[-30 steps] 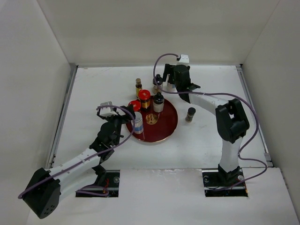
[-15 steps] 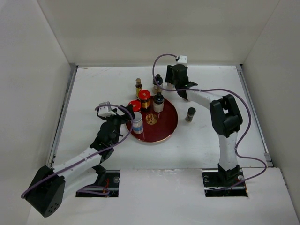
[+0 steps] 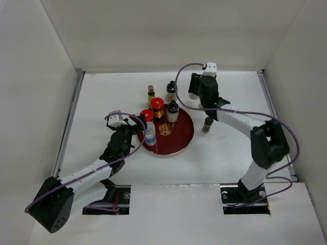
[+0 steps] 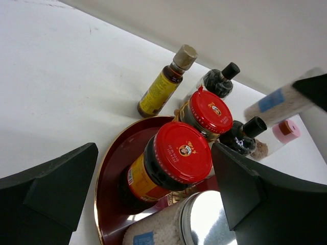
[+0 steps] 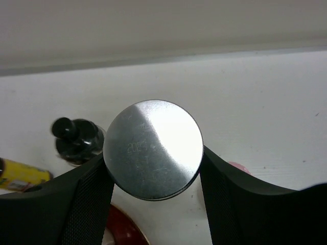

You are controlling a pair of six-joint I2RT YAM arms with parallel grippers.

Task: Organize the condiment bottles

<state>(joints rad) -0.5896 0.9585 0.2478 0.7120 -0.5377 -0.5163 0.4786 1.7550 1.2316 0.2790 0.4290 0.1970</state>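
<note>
R gripper [image 5: 153, 159] pinches silver-lid cylinder [image 5: 153, 145], lid twd cam.

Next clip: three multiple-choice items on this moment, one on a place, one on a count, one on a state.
1. Where is the slim yellow-labelled bottle? A upright on the table beyond the tray; B lying in the tray; C stacked on a jar.
2. How many red-lidded jars show? A one; B two; C four.
3. The right end effector is: A open, empty; B gripping a jar; C closed on the silver-lidded cylinder.
A, it stands past the rim; B, two red lids; C, fingers pinch its lid.
</note>
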